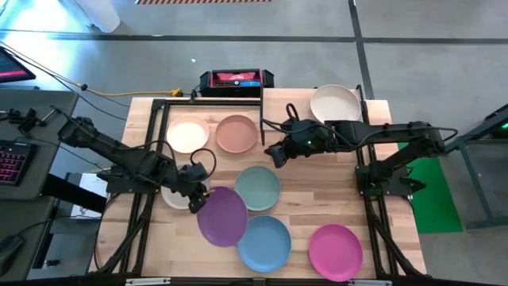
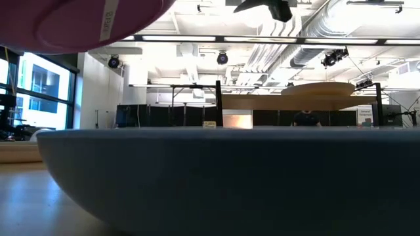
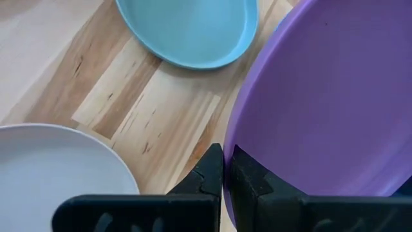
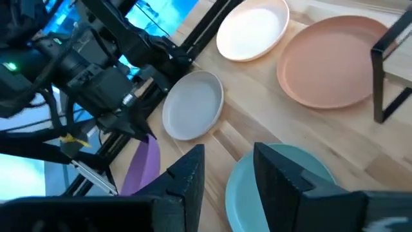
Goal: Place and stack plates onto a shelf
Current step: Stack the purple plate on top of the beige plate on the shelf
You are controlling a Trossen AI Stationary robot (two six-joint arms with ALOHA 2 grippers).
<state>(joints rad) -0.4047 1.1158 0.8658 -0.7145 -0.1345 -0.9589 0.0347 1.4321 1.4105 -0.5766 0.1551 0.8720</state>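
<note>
My left gripper [image 1: 201, 193] [image 3: 224, 171] is shut on the purple plate [image 1: 222, 216], which shows raised and tilted in the low view [image 2: 72, 23] and the right wrist view [image 4: 145, 164]. One cream plate [image 1: 175, 196] lies flat on the table beside that gripper. My right gripper [image 1: 274, 153] [image 4: 225, 174] hangs open above the table, between the terracotta plate [image 1: 236, 133] and the teal-green plate [image 1: 257, 188]. The pale pink [image 1: 188, 133], blue [image 1: 264, 243] and magenta [image 1: 335, 252] plates lie flat on the table. The other cream plate [image 1: 335, 102] rests on the shelf [image 1: 278, 103]. My left gripper pinches the purple plate's rim [image 3: 226, 151] between its two fingers, on the side toward the table's left edge. One fingertip [image 3: 248, 177] lies on the plate's upper face, the other [image 3: 207, 174] against its outside. The plate stands tilted and is lifted off the table, reaching out over the blue plate's edge.
The blue plate [image 2: 216, 177] fills the foreground of the low view. The shelf's thin black legs [image 4: 386, 77] stand near the terracotta plate. A black and red box [image 1: 236, 79] sits at the table's far edge. Bare wood shows right of the teal-green plate [image 1: 333, 191].
</note>
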